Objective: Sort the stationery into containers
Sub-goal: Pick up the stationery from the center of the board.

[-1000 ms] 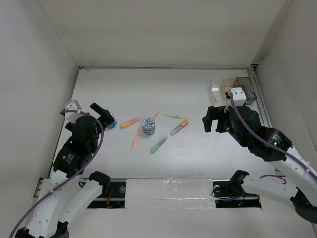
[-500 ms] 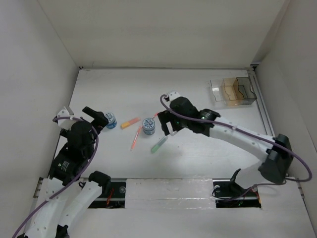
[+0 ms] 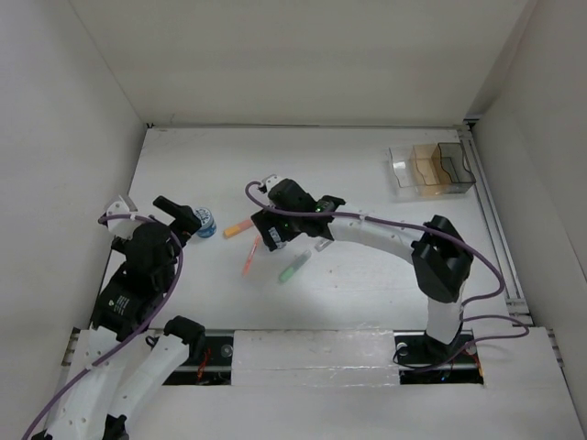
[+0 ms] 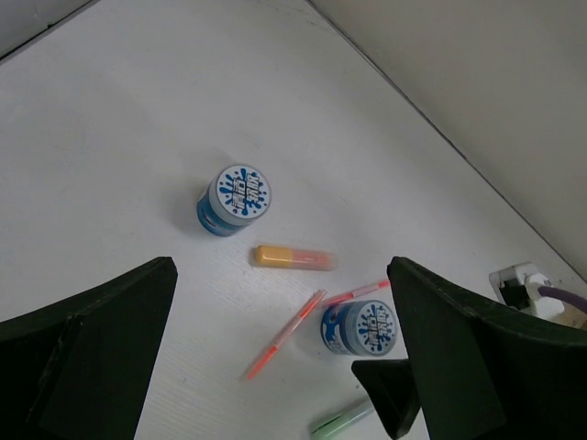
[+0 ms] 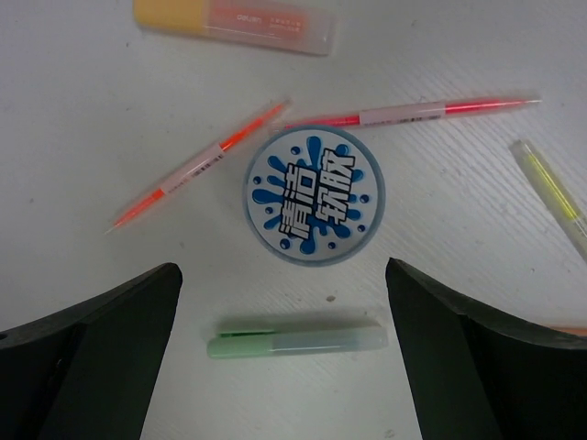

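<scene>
The right gripper (image 5: pixel 281 275) hangs over the middle of the white table (image 3: pixel 367 165), its fingers spread wide and holding nothing, with one blue-and-white pot (image 5: pixel 315 194) standing upright on the surface beneath the gap between them. A thin red pen (image 5: pixel 408 113) lies just past this pot, its near end touching or almost touching the rim (the wrist view cannot settle which). A thin orange pen (image 5: pixel 197 165) slants away on one side, and a green marker (image 5: pixel 295 339) lies just beside the pot on the near side. An orange highlighter (image 5: pixel 234 20) lies farther off, and a yellow pen (image 5: pixel 550 188) shows at the edge of that view. The left gripper (image 4: pixel 282 275) is also spread wide and empty, raised above the table, with the second pot (image 4: pixel 237 197) upright below and ahead of it, near the highlighter. The clear organiser (image 3: pixel 404 170) sits at the table's far right corner, well apart from all the stationery.
</scene>
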